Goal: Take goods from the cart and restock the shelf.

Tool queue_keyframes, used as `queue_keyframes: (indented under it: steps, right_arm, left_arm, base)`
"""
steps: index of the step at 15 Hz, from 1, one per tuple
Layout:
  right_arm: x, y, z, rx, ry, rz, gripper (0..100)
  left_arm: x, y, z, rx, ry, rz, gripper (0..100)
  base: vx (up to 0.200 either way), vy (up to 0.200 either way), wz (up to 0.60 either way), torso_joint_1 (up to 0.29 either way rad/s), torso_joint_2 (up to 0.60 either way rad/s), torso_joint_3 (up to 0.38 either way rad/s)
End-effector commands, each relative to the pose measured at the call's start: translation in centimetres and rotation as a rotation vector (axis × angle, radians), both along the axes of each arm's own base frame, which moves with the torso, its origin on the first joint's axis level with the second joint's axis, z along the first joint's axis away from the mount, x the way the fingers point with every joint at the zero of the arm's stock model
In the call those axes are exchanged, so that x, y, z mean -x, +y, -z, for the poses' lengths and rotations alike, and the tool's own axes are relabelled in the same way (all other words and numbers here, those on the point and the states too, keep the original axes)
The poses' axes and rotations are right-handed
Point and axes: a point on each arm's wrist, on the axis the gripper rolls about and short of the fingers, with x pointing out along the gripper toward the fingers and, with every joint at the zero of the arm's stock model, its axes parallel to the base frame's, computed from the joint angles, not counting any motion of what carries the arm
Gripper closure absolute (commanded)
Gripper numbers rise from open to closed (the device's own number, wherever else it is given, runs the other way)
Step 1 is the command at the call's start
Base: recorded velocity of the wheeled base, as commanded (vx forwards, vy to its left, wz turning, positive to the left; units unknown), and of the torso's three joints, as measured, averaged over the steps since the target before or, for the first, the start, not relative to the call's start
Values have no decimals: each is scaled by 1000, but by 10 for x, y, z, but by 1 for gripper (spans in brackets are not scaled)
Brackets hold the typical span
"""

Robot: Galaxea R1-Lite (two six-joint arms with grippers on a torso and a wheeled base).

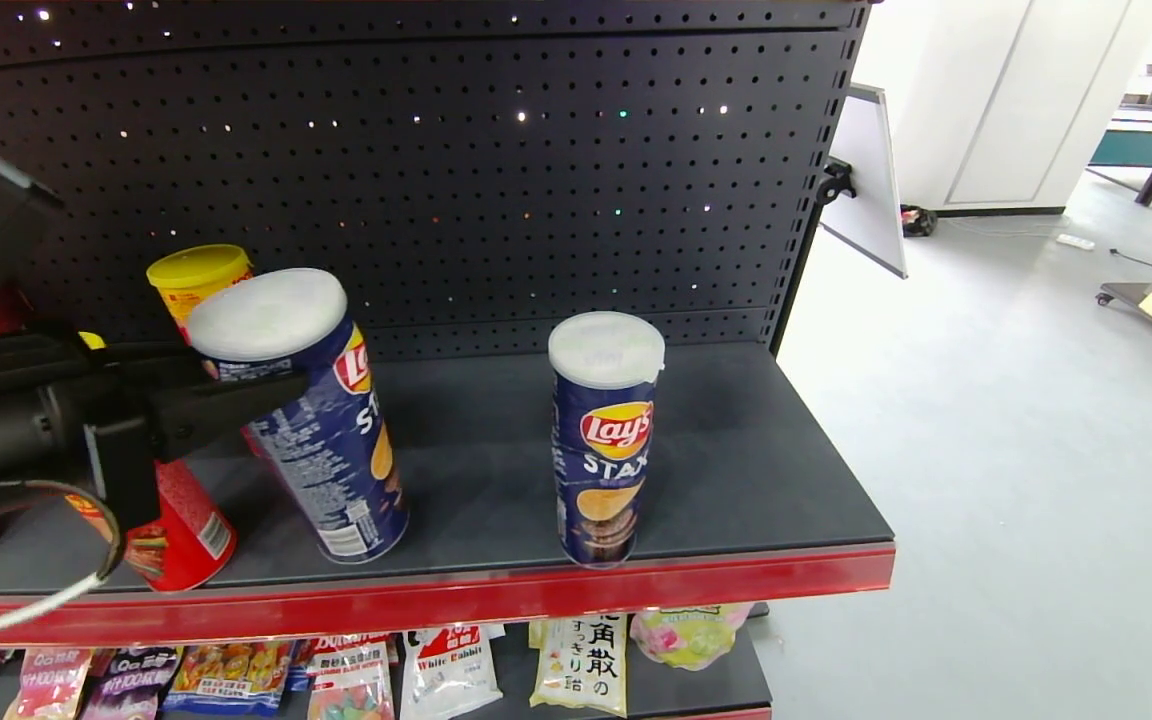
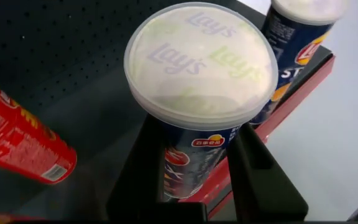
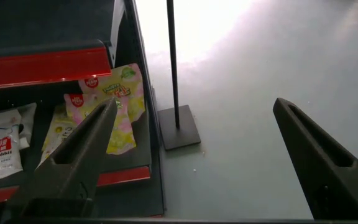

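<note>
My left gripper (image 1: 266,392) is shut on a blue chip can (image 1: 321,440) with a white lid, just under the lid. The can leans, with its base low over the front of the dark shelf board (image 1: 736,470); I cannot tell if it touches. In the left wrist view the black fingers (image 2: 263,171) flank the can (image 2: 201,81). A second blue can (image 1: 604,440) stands upright to the right, near the red shelf edge. My right gripper (image 3: 197,155) is open and holds nothing, low beside the lower shelf.
A red can (image 1: 181,530) and a yellow-lidded can (image 1: 198,278) stand close to the held can on its left. The pegboard back wall (image 1: 536,180) is behind. Snack bags (image 1: 576,660) fill the lower shelf. Bare floor (image 1: 1036,450) lies to the right.
</note>
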Motion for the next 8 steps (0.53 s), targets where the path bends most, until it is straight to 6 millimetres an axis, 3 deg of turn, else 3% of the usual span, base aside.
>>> queue_keyframes:
  steps: [1, 6, 8]
  right_arm:
    - [0, 0, 0, -1, 3, 0, 0]
    - [0, 0, 0, 1, 3, 0, 0]
    - [0, 0, 0, -1, 3, 0, 0]
  left_arm:
    - [-31, -10, 5, -19, 53, -6, 100]
    - [-82, -26, -7, -25, 19, -30, 100]
    - [-101, -34, -3, -37, 30, -52, 100]
  base:
    - [0, 0, 0, 0, 0, 0]
    - [0, 0, 0, 0, 0, 0]
    - [0, 0, 0, 0, 0, 0]
